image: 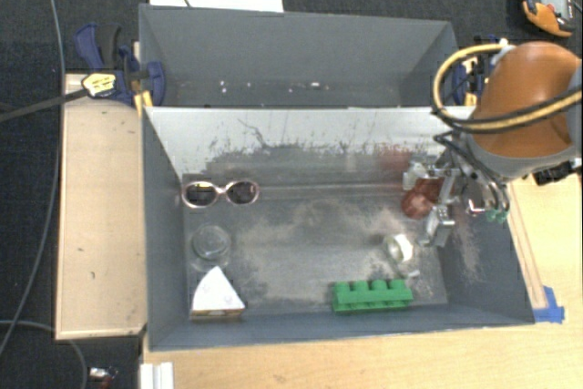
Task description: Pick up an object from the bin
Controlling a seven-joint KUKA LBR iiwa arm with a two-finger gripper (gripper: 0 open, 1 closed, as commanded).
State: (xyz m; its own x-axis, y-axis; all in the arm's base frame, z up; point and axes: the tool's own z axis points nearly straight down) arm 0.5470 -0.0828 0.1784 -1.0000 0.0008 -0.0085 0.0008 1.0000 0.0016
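My gripper [443,214] hangs low over the right end of the bin, close to the right wall. A small reddish-brown rounded thing [417,201] lies right against its left side; whether it is held I cannot tell. Just below and left of the gripper sits a small whitish crumpled thing [399,247] on the bin floor. Further toward the front lies a green toy brick [371,294] with studs on top.
At the bin's left end lie a pair of sunglasses [220,193], a clear round lid [210,242] and a white wedge-shaped block [217,293]. The arm with its orange cover and yellow cable comes in over the right rim.
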